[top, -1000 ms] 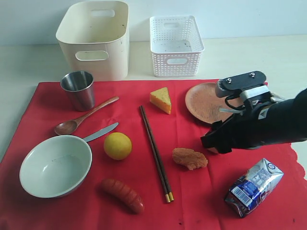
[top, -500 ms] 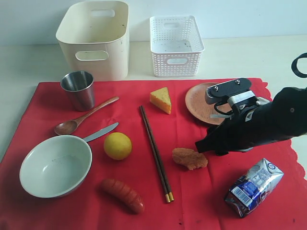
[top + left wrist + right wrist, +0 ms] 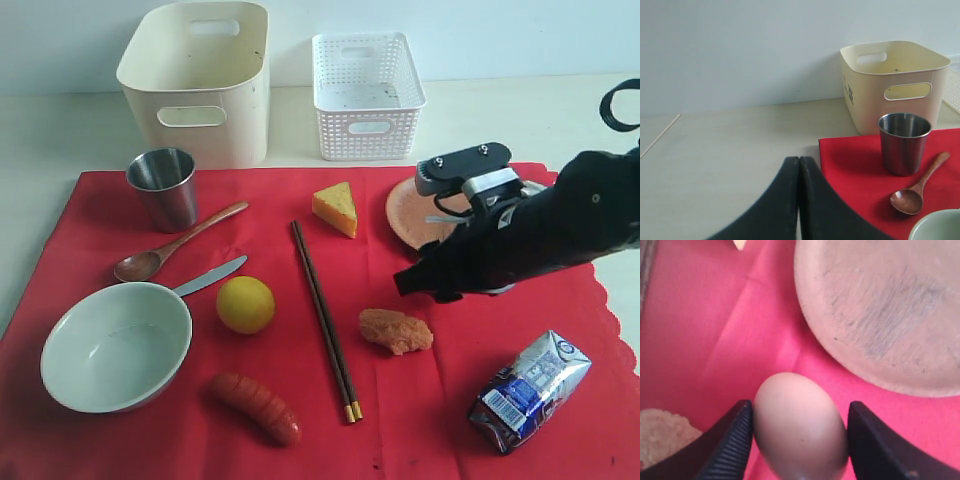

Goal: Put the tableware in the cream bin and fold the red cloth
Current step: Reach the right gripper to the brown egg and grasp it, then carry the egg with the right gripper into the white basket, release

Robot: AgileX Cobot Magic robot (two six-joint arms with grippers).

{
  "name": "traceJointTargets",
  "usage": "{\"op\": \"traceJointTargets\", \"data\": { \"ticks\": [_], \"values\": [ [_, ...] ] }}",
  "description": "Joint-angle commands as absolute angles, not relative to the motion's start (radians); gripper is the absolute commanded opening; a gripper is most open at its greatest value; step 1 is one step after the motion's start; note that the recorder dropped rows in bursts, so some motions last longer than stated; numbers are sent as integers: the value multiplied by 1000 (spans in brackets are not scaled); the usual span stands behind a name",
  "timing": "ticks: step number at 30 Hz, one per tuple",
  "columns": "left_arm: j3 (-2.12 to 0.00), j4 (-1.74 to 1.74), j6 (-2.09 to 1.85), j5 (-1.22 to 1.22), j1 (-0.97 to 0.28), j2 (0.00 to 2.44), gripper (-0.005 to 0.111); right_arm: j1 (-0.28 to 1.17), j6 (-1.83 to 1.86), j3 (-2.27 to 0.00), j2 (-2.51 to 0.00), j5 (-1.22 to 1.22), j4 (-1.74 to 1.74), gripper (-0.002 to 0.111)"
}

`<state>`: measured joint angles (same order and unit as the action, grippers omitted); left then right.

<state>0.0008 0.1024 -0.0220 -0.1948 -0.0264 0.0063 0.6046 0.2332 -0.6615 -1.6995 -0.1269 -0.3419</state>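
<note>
Logged right arm, black-sleeved, slanting low from the right over the red cloth, wrist tipped down beside the plate. Found left gripper over bare table just off the cloth's corner, smooth black fingers pressed flat together.

Noted cloth as bright fabric with faint creases; plate round, brown, grainy wood; egg matte tan, oval.

Saw right gripper at medium spread, ribbed black pads against both sides of the egg, near the plate's rim but not touching it.

Counted steel cup, wooden spoon, knife, pale bowl and chopsticks lying on the cloth. Placed cream bin, smooth plastic with rounded corners, on the table beyond the cloth's far left edge.
</note>
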Motion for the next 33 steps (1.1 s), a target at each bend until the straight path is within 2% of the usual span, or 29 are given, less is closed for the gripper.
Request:
{"op": "traceJointTargets", "data": {
  "ticks": [1, 4, 10, 18, 25, 29, 33],
  "values": [
    [0, 95, -23, -194, -32, 0, 1, 606, 234, -729, -1698, -143, -340, 0],
    [0, 95, -23, -194, -32, 0, 1, 606, 234, -780, -1698, -143, -340, 0],
    [0, 95, -23, -194, -32, 0, 1, 606, 246, -1019, -1746, -77, -336, 0],
    [0, 95, -23, -194, -32, 0, 1, 545, 281, -1454, -2059, 0, -307, 0],
    [0, 95, -23, -194, -32, 0, 1, 509, 279, -1619, -2258, -7, -307, 1],
    [0, 95, -23, -194, -32, 0, 1, 509, 279, -1636, -2297, 0, -307, 14],
    [0, 95, -23, -194, -32, 0, 1, 509, 279, -1636, -2316, 10, -307, 38]
  ]
}}
